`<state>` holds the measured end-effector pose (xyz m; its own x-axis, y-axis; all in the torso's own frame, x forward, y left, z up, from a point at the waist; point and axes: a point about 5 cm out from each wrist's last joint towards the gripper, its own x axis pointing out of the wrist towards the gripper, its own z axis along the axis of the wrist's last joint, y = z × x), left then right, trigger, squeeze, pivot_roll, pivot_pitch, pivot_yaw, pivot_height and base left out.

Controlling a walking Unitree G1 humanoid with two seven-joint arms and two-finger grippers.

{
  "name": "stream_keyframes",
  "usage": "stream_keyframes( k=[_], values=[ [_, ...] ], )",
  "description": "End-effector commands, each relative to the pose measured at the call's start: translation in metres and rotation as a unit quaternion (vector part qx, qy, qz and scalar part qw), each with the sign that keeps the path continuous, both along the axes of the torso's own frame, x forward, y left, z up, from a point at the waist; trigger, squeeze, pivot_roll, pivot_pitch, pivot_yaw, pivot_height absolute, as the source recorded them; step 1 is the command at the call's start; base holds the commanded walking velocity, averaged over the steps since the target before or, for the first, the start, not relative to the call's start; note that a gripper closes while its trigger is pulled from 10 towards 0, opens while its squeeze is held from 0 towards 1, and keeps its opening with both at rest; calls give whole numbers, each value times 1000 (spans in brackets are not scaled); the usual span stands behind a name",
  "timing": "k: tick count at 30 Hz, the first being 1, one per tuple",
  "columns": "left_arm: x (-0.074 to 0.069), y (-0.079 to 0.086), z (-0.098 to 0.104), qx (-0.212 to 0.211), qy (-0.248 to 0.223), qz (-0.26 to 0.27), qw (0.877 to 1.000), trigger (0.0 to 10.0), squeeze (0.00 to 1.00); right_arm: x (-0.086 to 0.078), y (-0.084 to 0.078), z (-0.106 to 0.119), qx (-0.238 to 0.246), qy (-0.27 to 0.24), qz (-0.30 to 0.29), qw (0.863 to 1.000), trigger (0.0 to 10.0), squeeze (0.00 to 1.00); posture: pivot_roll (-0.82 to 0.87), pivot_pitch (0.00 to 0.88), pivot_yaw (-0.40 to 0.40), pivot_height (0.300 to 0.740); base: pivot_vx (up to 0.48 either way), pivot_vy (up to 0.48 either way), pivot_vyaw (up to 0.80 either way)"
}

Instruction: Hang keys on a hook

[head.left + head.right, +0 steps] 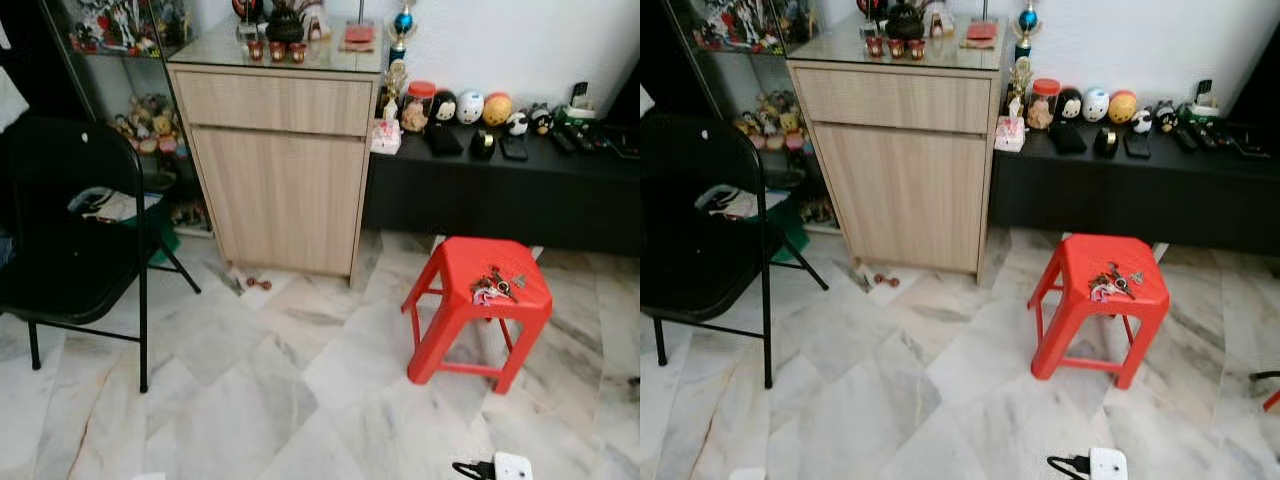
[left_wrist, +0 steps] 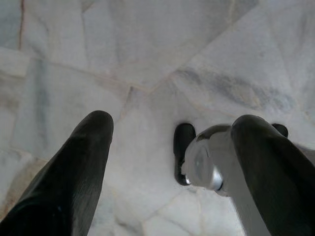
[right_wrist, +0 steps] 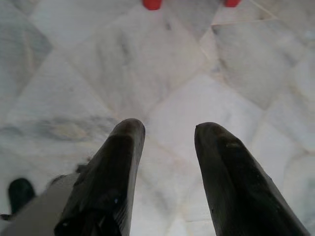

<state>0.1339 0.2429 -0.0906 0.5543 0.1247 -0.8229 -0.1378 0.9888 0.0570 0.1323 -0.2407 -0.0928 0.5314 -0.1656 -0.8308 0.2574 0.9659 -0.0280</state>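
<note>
A bunch of keys (image 1: pixel 493 288) lies on top of a red plastic stool (image 1: pixel 455 262) standing on the marble floor to my right front. No hook can be made out. My left gripper (image 2: pixel 172 132) hangs over the floor with its black fingers (image 2: pixel 81 167) apart and nothing between them. My right gripper (image 3: pixel 167 130) also points down at the floor, open and empty, with the stool's red feet (image 3: pixel 152 4) just ahead of it.
A wooden cabinet (image 1: pixel 280 180) stands ahead, a black folding chair (image 1: pixel 70 230) at the left, and a low black bench (image 1: pixel 520 190) with figurines at the right. A white plug adapter (image 1: pixel 510 467) and a small red dumbbell (image 1: pixel 258 284) lie on the floor.
</note>
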Motion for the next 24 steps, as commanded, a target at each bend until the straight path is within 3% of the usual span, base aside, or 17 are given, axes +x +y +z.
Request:
stream_keyframes(
  k=[1, 5, 9, 17, 24],
  values=[
    [-7, 5, -1, 8, 14, -4, 1000, 10000, 0, -3, 5, -2, 12, 0, -7, 1000, 10000, 0, 151, 0, -14, 740, 0, -472, 0],
    [-7, 5, -1, 7, 14, 1, 1000, 10000, 0, -4, 8, -3, 14, 2, -7, 1000, 10000, 0, 150, 0, -13, 740, 0, -472, 0],
    [-6, 4, -1, 6, 14, -2, 1000, 10000, 0, -4, 25, -7, 22, 5, -2, 1000, 10000, 0, 148, 0, -12, 740, 0, -415, 0],
    [-7, 3, -2, -6, 8, 12, 1000, 10000, 0, 2, 40, -8, 21, 2, 1, 1000, 10000, 0, 148, 0, -15, 740, 0, 0, 0],
    [-7, 2, -2, -14, 2, 21, 1000, 10000, 0, 3, 34, -6, 17, -2, -5, 1000, 10000, 0, 144, 0, -16, 740, 0, 0, 0]
  ],
)
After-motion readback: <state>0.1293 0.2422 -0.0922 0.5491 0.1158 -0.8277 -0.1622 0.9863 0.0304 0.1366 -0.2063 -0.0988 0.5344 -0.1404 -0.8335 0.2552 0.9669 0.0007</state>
